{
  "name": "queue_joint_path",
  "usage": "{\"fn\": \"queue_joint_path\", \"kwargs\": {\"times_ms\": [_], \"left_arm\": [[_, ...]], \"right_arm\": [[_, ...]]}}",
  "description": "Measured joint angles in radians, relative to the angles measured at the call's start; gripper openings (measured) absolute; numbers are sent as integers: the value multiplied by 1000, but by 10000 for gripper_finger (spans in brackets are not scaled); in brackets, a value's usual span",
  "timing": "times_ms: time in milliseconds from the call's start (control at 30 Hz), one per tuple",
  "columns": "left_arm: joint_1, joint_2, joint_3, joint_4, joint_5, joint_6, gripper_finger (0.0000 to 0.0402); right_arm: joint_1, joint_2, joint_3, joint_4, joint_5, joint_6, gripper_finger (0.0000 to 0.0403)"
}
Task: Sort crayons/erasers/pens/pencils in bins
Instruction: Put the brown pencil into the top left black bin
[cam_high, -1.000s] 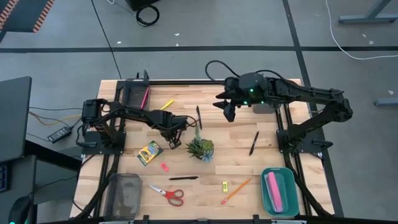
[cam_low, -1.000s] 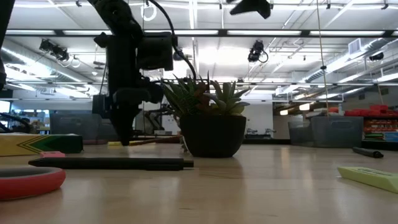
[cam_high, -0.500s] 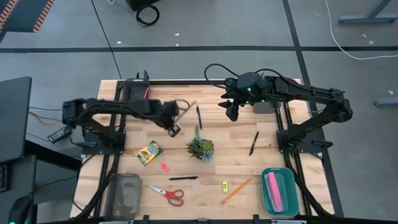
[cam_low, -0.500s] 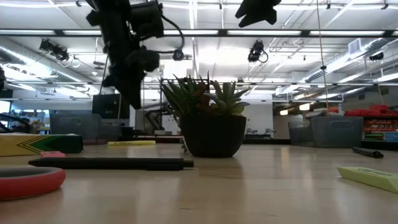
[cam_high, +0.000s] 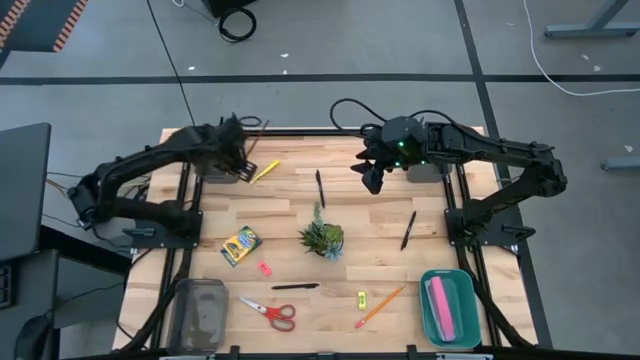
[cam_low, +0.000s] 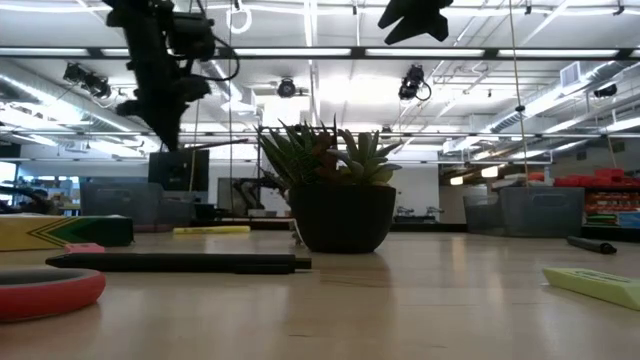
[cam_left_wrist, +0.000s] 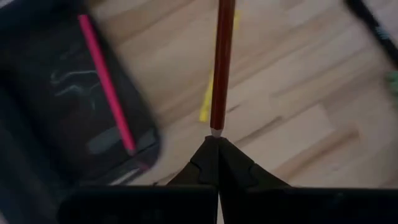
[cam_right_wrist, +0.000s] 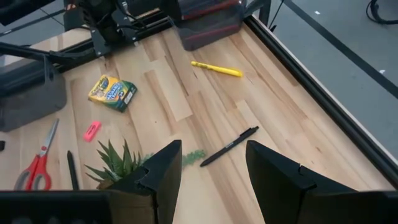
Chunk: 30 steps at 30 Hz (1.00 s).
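A: The left gripper (cam_left_wrist: 217, 144) is pictured at the bench's far left corner, jaws clenched on a brown pencil (cam_left_wrist: 221, 62) beside the dark grey bin (cam_left_wrist: 59, 118) that already holds a pink pencil (cam_left_wrist: 106, 81). What is feared here?

B: A miss. The brown pencil is gripped by its very tip, so it could be swung by any tilt, and it is seen over the wood just beside the bin's rim, not over the bin. If released early, it would likely be dropped near the yellow highlighter (cam_high: 265, 170) lying there (or left bridging the rim).

A: And the right gripper (cam_right_wrist: 211, 163)?

B: Its jaws are spread and empty, high above a black pen (cam_right_wrist: 229, 146) near the bench's far middle. If it is lowered off-line, the pen could be nudged towards the plant (cam_high: 321, 237). Elsewhere, the crayon box (cam_high: 240, 245), the pink eraser (cam_high: 264, 268) and the teal bin (cam_high: 449, 307) are shown untouched, well apart from both arms.
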Motion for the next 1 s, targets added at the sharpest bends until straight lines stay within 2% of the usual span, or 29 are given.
{"fn": "queue_joint_path", "kwargs": {"times_ms": [367, 633, 867, 1000], "left_arm": [[245, -12, -2, -110, 0, 94, 0], [321, -10, -2, -204, -1, 199, 0], [317, 25, -2, -182, -7, 113, 0], [311, 53, -2, -193, -8, -8, 0]], "right_arm": [[0, 0, 0, -3, -4, -3, 185], [-1, 0, 0, -2, -4, -45, 185], [-1, 0, 0, 8, 21, -64, 185], [-1, 0, 0, 14, 22, -64, 185]]}}
